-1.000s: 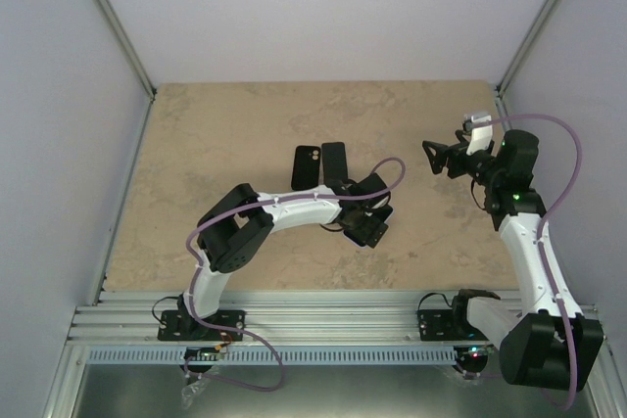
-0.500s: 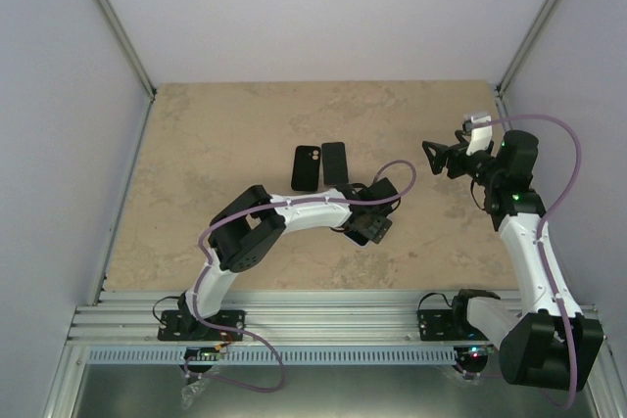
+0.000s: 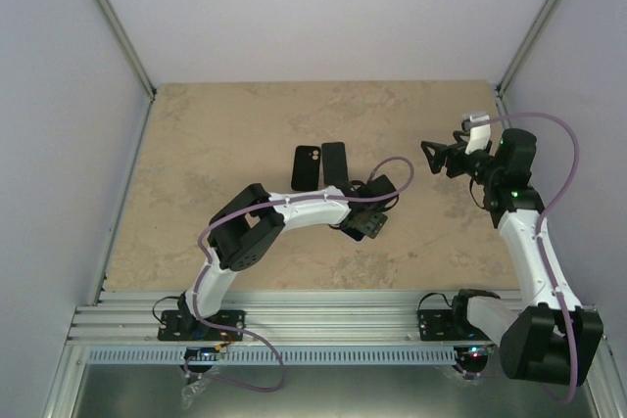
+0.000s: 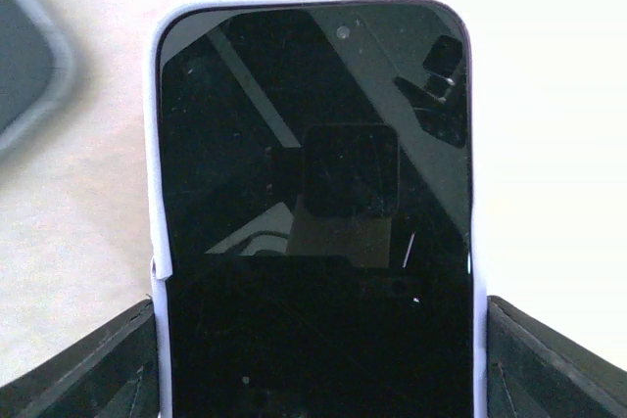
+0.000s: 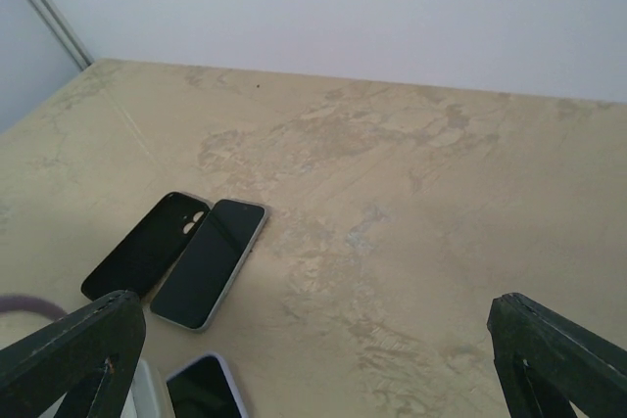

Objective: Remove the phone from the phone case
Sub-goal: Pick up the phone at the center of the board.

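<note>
Left tool [image 4: 318, 349] pinches the black-screened phone with pale lilac rim [image 4: 313, 173] by its long edges, probably steadying it for de-casing; right tool [image 3: 431, 157] is spread.

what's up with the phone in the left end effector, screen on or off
Off: in the left wrist view the phone shows a black screen with only reflections.
</note>
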Controlling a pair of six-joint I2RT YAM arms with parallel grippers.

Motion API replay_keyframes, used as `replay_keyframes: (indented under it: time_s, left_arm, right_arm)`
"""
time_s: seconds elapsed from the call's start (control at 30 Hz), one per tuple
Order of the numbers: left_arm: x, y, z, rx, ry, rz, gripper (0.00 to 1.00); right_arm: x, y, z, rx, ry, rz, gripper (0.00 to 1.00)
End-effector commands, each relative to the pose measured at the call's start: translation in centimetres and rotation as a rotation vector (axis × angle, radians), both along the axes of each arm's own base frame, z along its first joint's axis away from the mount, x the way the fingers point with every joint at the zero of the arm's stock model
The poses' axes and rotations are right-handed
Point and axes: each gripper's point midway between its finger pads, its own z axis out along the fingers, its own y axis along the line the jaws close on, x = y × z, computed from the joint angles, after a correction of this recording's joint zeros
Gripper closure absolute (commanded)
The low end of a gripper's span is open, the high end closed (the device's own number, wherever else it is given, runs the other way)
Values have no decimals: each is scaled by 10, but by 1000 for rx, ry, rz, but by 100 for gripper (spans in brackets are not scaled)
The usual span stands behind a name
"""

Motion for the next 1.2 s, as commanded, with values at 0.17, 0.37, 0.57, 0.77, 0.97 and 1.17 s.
replay_keyframes:
  time_s: [0.17, 0.37, 0.57, 0.77, 0.97, 1.17]
  left_arm:
    - [49, 38, 76, -90, -161, 134, 49]
    - [71, 51, 130, -147, -253, 171, 49]
    - [75, 57, 200, -232, -374, 160, 49]
    - [72, 63, 253, -316, -462, 152, 50]
    - [70, 69, 282, -366, -515, 166, 50]
    - [71, 68, 288, -374, -526, 164, 50]
  right_arm:
    - [18, 14, 20, 152, 43, 30, 2]
    - [31, 33, 22, 241, 111, 71, 3]
    - [34, 72, 36, 320, 167, 180, 4]
    - [23, 121, 48, 394, 223, 341, 8]
    - [13, 147, 55, 486, 279, 433, 15]
    - [10, 155, 62, 539, 294, 461, 19]
